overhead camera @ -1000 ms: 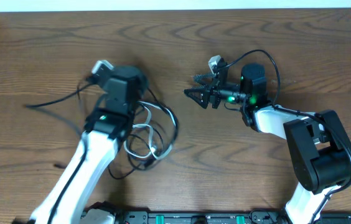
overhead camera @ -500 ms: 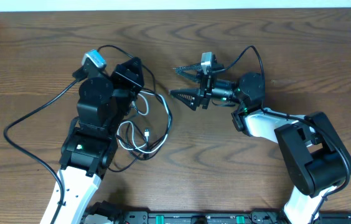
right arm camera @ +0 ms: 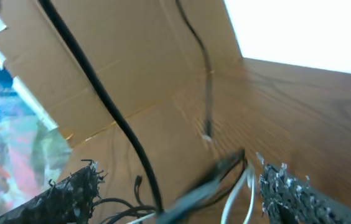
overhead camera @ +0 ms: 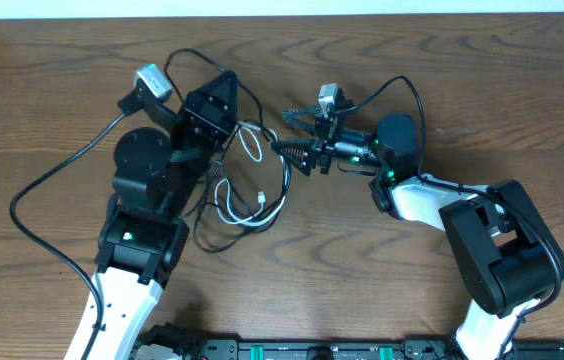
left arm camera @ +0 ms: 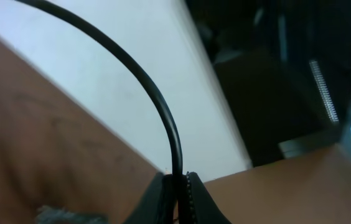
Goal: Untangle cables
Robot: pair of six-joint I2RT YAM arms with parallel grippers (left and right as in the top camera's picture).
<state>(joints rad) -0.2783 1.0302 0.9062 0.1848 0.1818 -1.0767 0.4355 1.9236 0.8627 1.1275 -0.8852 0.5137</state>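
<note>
The cables (overhead camera: 252, 200) lie as a loose tangle of thin black and white strands on the wooden table, between my two arms. My left gripper (overhead camera: 227, 82) points to the far side above the tangle. In its wrist view the left gripper (left arm camera: 178, 183) is shut on a black cable (left arm camera: 144, 81) that arcs up and left from the jaws. My right gripper (overhead camera: 292, 133) reaches in from the right, open. Its fingers (right arm camera: 70, 193) stand wide apart, with a black strand (right arm camera: 119, 124) and a white strand (right arm camera: 238, 193) running between them.
A thicker black wire (overhead camera: 52, 190) from the left arm's camera sweeps over the table's left side. A cardboard panel (right arm camera: 119, 56) stands at the table's left edge. The arms' base rail (overhead camera: 292, 350) runs along the front edge.
My left gripper has swung toward the far side and right, dragging the tangle toward the right gripper. The right gripper has shifted slightly left, and strands now run between its fingers.
</note>
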